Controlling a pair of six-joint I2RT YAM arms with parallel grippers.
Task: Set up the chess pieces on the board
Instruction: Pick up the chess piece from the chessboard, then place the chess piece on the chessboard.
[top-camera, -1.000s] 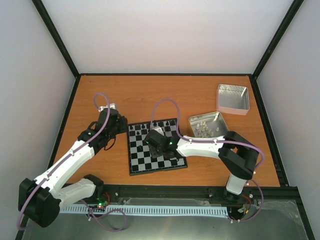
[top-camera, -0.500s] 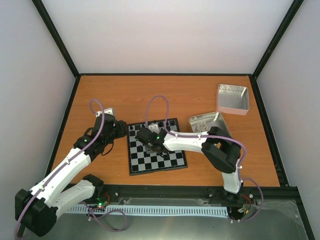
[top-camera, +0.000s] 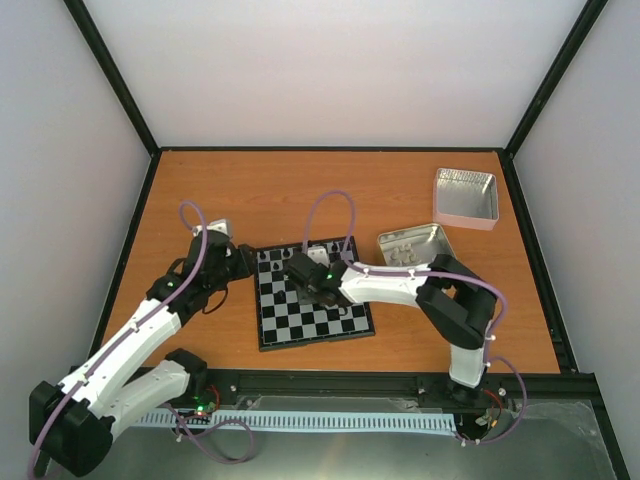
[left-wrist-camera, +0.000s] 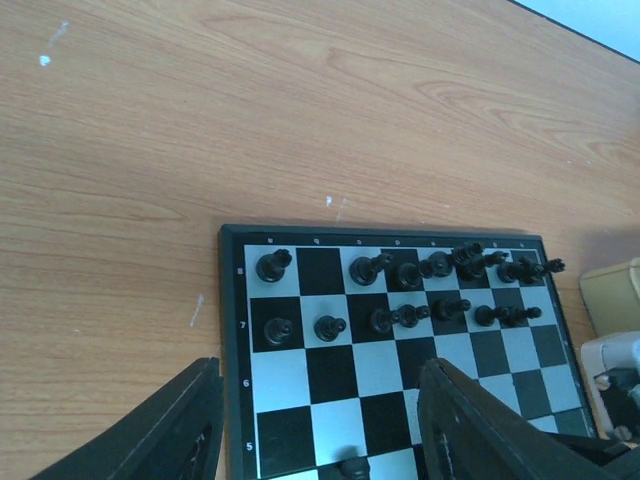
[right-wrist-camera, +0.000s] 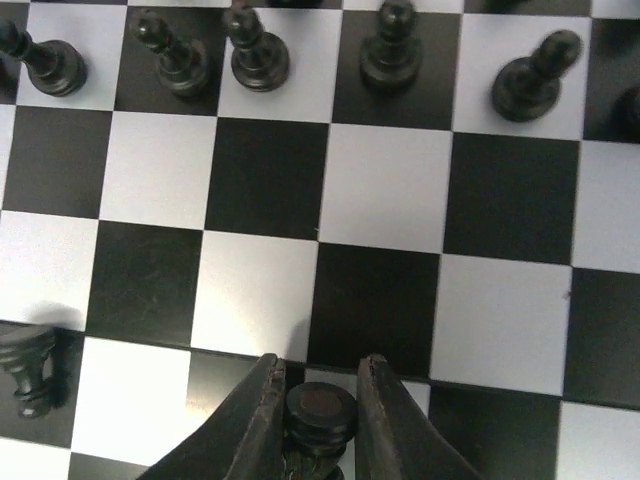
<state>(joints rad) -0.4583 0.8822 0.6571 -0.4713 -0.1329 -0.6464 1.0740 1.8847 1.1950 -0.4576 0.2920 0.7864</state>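
The left gripper (top-camera: 236, 262) is hovering low at the left side of the small flat square chessboard (top-camera: 312, 322) with black and light-grey checks and a thin black border, which is lying near the middle of the orange-brown wooden tabletop (top-camera: 300, 190). In its wrist view the left gripper (left-wrist-camera: 320, 372) is standing open with nothing between its black fingers (left-wrist-camera: 165, 430); one is hanging over bare wood just beside the border, the other over the checks. Beyond them, tiny black chess pieces (left-wrist-camera: 272, 266) are standing in two rows along the far edge of the chessboard (left-wrist-camera: 232, 330), bunching closer toward the right end. Further right, the right gripper (top-camera: 300, 268) is reaching over the board's middle squares. In its wrist view the right gripper (right-wrist-camera: 320, 388) is clamping the flat round end of one black piece (right-wrist-camera: 320, 403), both fingers (right-wrist-camera: 262, 405) touching it; whether it is lifted off its square I cannot tell. Several more black pieces are lining the top of that view. At the right, a shiny open metal tin (top-camera: 440, 235) is holding tiny pale pieces (top-camera: 405, 254), and a second shiny metal tin (top-camera: 466, 195) is sitting beyond it, near the back right corner.
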